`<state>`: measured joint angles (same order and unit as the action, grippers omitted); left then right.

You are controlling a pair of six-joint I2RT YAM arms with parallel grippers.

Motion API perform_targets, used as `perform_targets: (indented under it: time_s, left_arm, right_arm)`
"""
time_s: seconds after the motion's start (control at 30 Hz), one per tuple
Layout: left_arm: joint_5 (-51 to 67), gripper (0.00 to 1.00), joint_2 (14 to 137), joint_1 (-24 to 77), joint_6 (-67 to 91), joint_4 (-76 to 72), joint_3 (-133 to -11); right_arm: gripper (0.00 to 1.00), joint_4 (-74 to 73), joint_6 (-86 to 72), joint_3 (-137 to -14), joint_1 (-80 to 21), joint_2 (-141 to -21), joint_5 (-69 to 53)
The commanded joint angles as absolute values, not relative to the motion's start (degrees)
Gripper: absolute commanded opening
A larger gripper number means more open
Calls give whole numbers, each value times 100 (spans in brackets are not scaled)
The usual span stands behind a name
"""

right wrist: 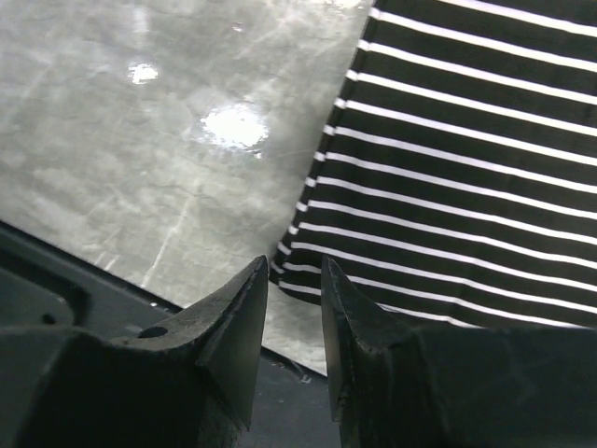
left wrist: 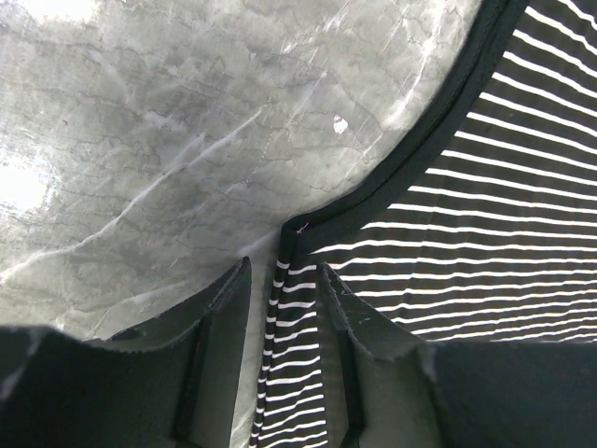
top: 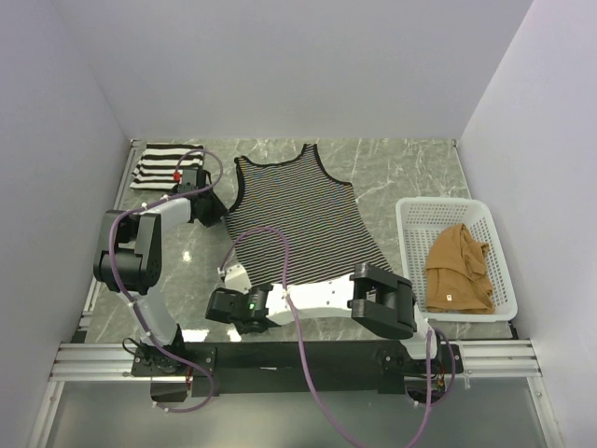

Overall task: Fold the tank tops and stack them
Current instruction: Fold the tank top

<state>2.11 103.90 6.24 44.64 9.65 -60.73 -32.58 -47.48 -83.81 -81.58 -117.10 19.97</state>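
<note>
The thin-striped tank top (top: 294, 215) lies spread flat on the marble table, straps toward the back. My left gripper (top: 213, 210) is at its left side, just below the armhole. In the left wrist view that gripper (left wrist: 284, 264) is partly closed, its fingers straddling the dark-trimmed side edge (left wrist: 297, 308), with a strip of bare table beside the cloth. My right gripper (top: 231, 273) reaches across to the hem's near left corner. It (right wrist: 294, 261) is open with nothing between its fingers; the hem corner (right wrist: 308, 271) lies just past the tips. The wide-striped top (top: 160, 165) sits folded at the back left. The tan top (top: 459, 266) is bunched in the basket.
A white lattice basket (top: 410, 219) stands at the right side of the table. Grey walls close in the left, back and right. The black mounting rail (top: 298, 359) runs along the near edge, just under the right gripper.
</note>
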Motion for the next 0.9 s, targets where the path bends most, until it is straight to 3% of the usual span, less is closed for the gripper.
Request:
perform_targets:
  time_s: [0.0,0.23,0.33,0.4,0.7,0.87]
  left_arm:
    - [229,39,10213,642,4403,826,-6188]
    - [167,40,10169,650,4447,817,-6126]
    - [79,43,10090,642,4474,826,-6065]
    - [79,43,10098,642,4447,835,-6064]
    - [71,39,10213,650,4500,729,-5915]
    - [114,28,10318,650,4491,703,-5950]
  right_arm:
    - [37,-3516,-4773,-8701,-8244,-11768,2347]
    - [28,-3481,-4676,-8824,-8244,-12023,2215]
    - [8,-3445,-4702,-8754,-8227,-12015,2144]
    - [0,-3341,-4685,-8536,-8209,-11910,2101]
    - [0,-2348,-4632,-7787,-7998,-11154,1442]
    - [0,-2188,-4711,-7612,-7954,-11074,1248]
